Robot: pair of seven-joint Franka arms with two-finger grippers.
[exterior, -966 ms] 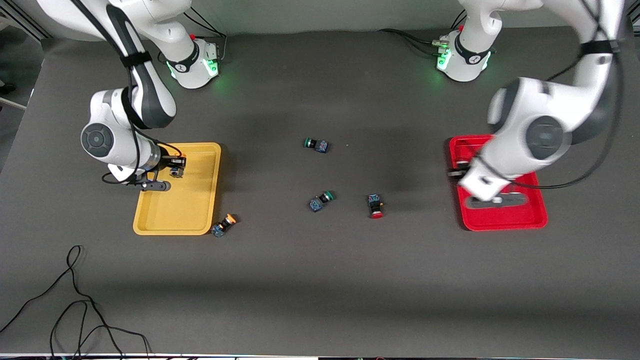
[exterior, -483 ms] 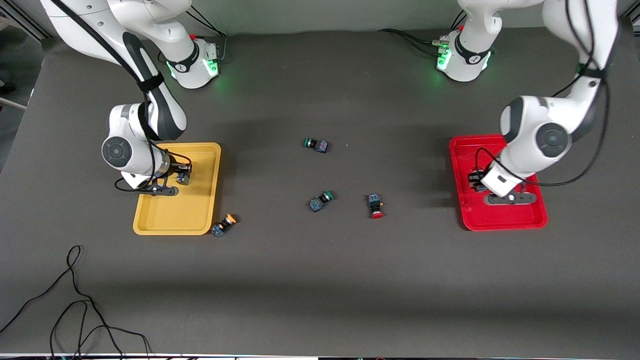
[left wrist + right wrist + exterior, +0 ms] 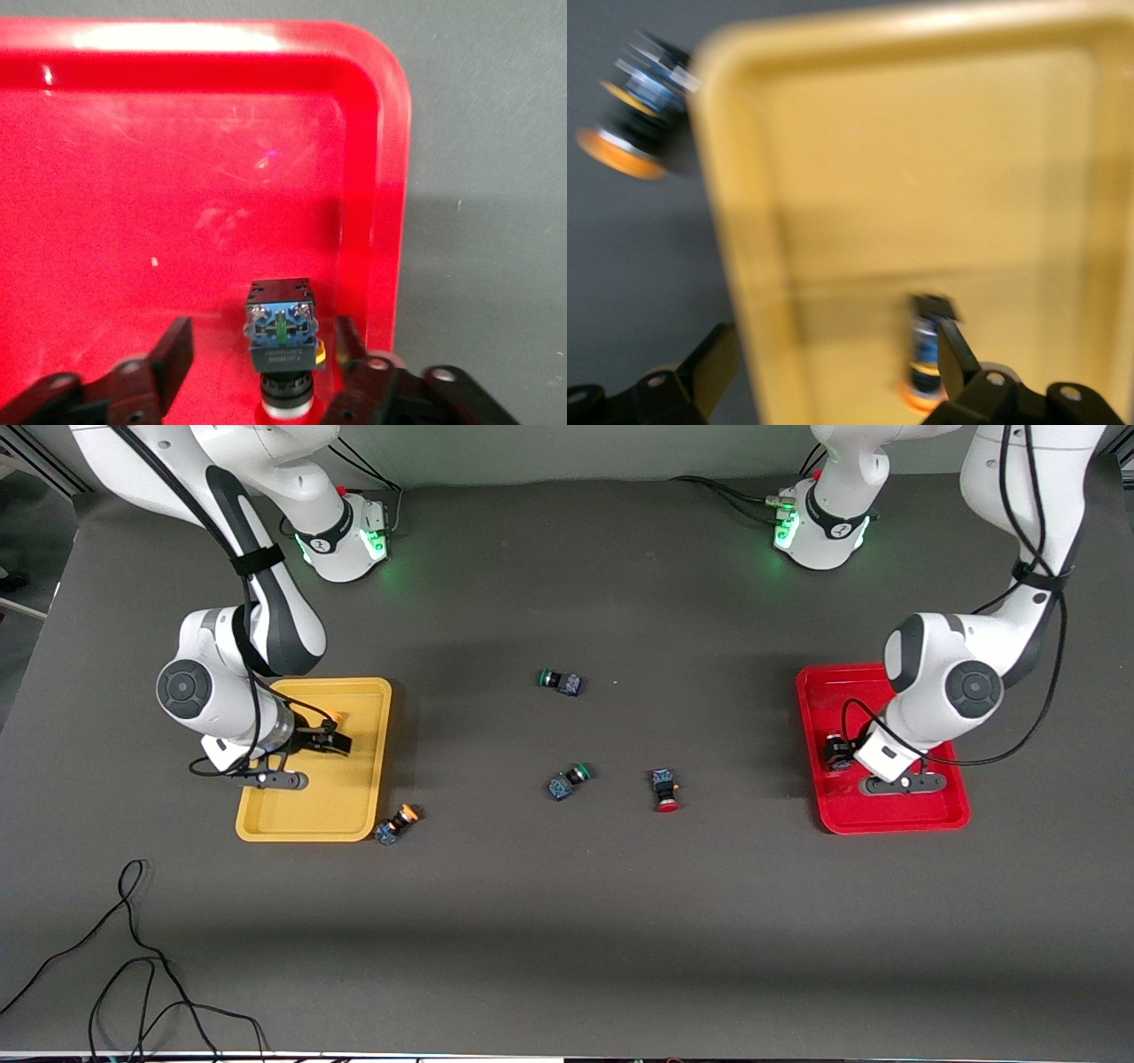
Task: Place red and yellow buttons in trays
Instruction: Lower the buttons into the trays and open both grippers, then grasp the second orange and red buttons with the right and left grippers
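Note:
In the left wrist view my left gripper (image 3: 264, 336) is open over the red tray (image 3: 177, 133). A red-capped button (image 3: 281, 332) lies on the tray floor between the fingers, near the rim, touched by neither. In the front view this gripper (image 3: 842, 757) is low over the red tray (image 3: 895, 815). My right gripper (image 3: 834, 341) is open over the rim of the yellow tray (image 3: 939, 150). A yellow-capped button (image 3: 926, 363) lies in that tray beside one finger. A second yellow button (image 3: 396, 824) lies on the table next to the yellow tray (image 3: 301, 815). A second red button (image 3: 664, 790) lies mid-table.
Two green-capped buttons lie mid-table, one (image 3: 560, 681) nearer the robots' bases and one (image 3: 568, 781) beside the loose red button. A black cable (image 3: 133, 957) lies on the table near the front camera at the right arm's end.
Both grippers moved over their trays holding buttons and have now opened. The yellow button now lies in the yellow tray and the red button in the red tray.

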